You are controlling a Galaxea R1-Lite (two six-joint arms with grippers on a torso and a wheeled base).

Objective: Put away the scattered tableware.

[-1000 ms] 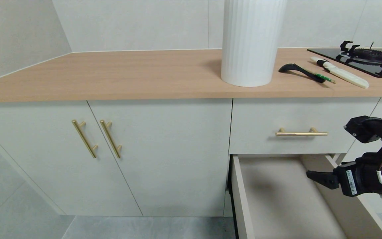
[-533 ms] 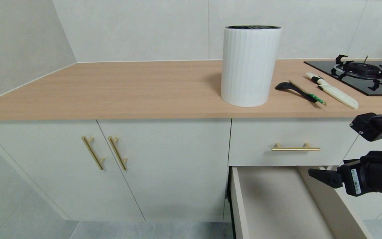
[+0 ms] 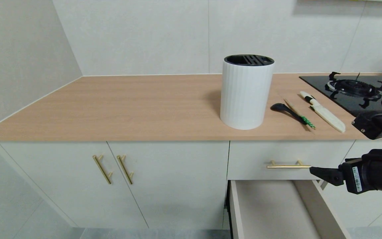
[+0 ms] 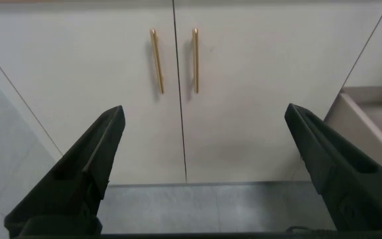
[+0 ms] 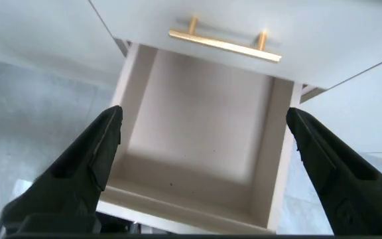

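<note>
Three loose pieces wait for you: a black spoon (image 3: pixel 285 110), a pair of chopsticks (image 3: pixel 299 114) and a white knife (image 3: pixel 324 112). All lie flat on the countertop (image 3: pixel 144 106), above your right gripper (image 3: pixel 332 147) and farther back than it. That gripper hangs with its jaws spread wide and nothing between them, over the pulled-out lower drawer (image 3: pixel 270 212), whose floor is bare. Your left gripper (image 4: pixel 204 109) is likewise spread and empty, facing the two cabinet doors (image 4: pixel 244 126).

I'd judge that opening the drawer is done and the first pick is the step in hand. For that you must lift the right gripper above the counter's front edge before going forward. The knife is the piece nearest it. Mind the upper drawer handle (image 3: pixel 287 165) just ahead of the lower fingertip, and the counter lip overhead.

Up top, room is tight. The stove (image 3: pixel 350 89) sits just past the knife. The white holder (image 3: pixel 246 93) stands near the spoon on the side away from the gripper. The chopsticks lie so close along the spoon's handle that I cannot tell whether they touch.
</note>
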